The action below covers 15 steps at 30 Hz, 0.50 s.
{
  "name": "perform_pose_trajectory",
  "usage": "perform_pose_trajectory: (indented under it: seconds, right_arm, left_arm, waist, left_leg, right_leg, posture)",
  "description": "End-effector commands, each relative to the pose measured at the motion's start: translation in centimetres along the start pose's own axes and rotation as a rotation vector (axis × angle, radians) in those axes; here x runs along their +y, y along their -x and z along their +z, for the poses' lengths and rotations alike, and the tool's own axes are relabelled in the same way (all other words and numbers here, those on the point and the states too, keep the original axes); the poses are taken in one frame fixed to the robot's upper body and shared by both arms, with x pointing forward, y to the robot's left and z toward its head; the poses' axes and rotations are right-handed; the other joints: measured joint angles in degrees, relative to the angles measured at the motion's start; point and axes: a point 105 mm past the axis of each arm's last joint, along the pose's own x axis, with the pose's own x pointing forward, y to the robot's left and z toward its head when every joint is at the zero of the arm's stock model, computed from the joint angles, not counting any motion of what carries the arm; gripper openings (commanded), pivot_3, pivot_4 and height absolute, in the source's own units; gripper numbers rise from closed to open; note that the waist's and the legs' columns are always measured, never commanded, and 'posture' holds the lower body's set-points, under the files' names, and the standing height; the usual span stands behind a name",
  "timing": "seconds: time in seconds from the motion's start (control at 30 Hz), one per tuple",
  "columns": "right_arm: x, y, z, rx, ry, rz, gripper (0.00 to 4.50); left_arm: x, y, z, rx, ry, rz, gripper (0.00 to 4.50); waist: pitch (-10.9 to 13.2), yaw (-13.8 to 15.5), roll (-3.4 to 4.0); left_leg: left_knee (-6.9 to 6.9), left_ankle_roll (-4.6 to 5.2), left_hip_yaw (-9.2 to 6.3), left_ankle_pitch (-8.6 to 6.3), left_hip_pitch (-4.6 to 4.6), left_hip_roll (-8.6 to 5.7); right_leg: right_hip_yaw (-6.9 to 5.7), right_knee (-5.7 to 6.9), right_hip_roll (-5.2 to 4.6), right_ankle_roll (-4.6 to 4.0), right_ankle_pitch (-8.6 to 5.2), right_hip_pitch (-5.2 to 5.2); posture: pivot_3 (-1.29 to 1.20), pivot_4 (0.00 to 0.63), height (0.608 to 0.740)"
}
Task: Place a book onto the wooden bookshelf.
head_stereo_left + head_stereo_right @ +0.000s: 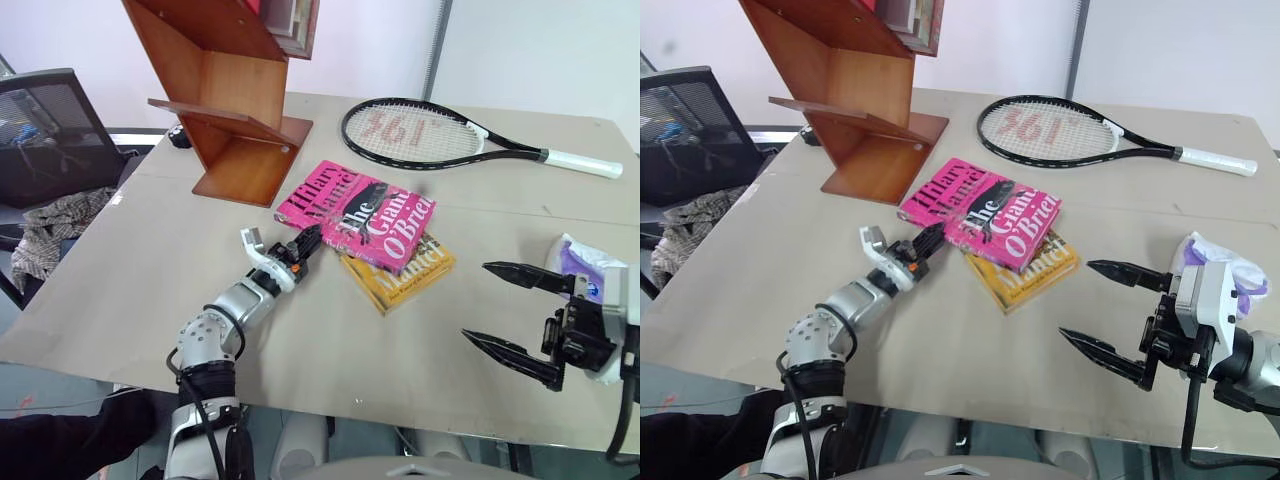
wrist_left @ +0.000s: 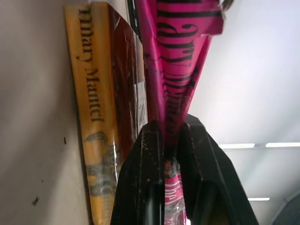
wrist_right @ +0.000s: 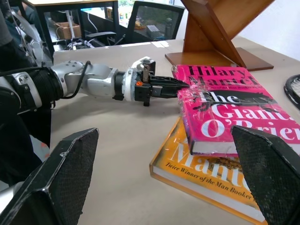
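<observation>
At frame centre, the left gripper (image 1: 308, 243) is clenched on the near edge of the book (image 1: 357, 214), a light, flexible, glossy-wrapped paperback likely to sag and slip; the right gripper (image 1: 503, 313) stands released.

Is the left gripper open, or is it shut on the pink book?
Shut on the pink book. The left gripper has both black fingers pressed against the book's edge, which sits pinched between them.

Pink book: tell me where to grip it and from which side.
Grip the pink book at its spine-side edge, coming in level from the robot's left, as the left gripper does now. It lies flat, propped on the yellow book, so that edge overhangs for fingers above and below.
</observation>
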Motion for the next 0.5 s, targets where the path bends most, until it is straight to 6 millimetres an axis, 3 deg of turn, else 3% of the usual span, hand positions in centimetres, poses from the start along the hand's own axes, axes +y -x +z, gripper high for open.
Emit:
perform_pose_trajectory:
  seconds: [0.03, 0.17, 0.33, 0.43, 0.5]
  right_arm:
    - [-0.1, -0.2, 0.5, -0.023, 0.034, 0.011, 4.50]
    - [-0.5, -0.4, 0.6, -0.034, 0.035, 0.023, 4.50]
    - [-1.3, -0.7, 0.5, -0.051, 0.041, 0.044, 4.50]
    - [-2.2, -0.9, 0.8, -0.067, 0.062, 0.051, 4.50]
    - [-3.0, -0.9, 1.2, -0.087, 0.082, 0.042, 4.50]
  left_arm:
    - [-4.3, 2.0, 1.4, -0.004, -0.148, -0.123, 0.04]
    - [-8.4, 1.9, 2.6, -0.032, -0.491, -0.115, 0.04]
    - [-17.2, 1.0, 1.7, 0.027, -1.026, -0.293, 0.04]
    - [-22.7, 0.9, 0.9, 0.036, -1.571, -0.383, 0.04]
    - [-25.0, 1.0, 0.8, 0.012, -1.929, -0.413, 0.04]
  waist:
    - [0.2, -0.5, -0.28]
    - [0.4, 0.2, -0.62]
    - [0.7, 0.8, -0.93]
    - [0.8, 0.5, -1.05]
    - [0.9, 0.2, -0.96]
  left_leg:
    - [-0.04, 0.00, -0.01, 0.00, -0.07, 0.03]
    - [-0.14, 0.00, -0.04, 0.00, -0.34, 0.06]
    - [-0.12, -0.03, 0.02, 0.00, -0.38, 0.03]
    - [-0.15, -0.03, 0.17, -0.01, -0.43, 0.00]
    - [-0.26, -0.04, 0.27, -0.01, -0.44, -0.02]
  right_leg:
    - [0.01, -0.01, 0.04, -0.01, -0.01, -0.07]
    - [0.01, -0.09, 0.11, -0.02, -0.02, -0.34]
    - [-0.02, -0.24, 0.05, -0.04, 0.00, -0.33]
    - [0.04, -0.41, -0.04, -0.02, 0.01, -0.28]
    - [0.10, -0.59, -0.04, -0.02, 0.01, -0.27]
  posture:
    - [0.00, 0.150, 0.740]
    - [0.00, 0.150, 0.740]
    - [0.00, 0.150, 0.740]
    - [0.00, 0.150, 0.740]
    - [0.00, 0.150, 0.740]
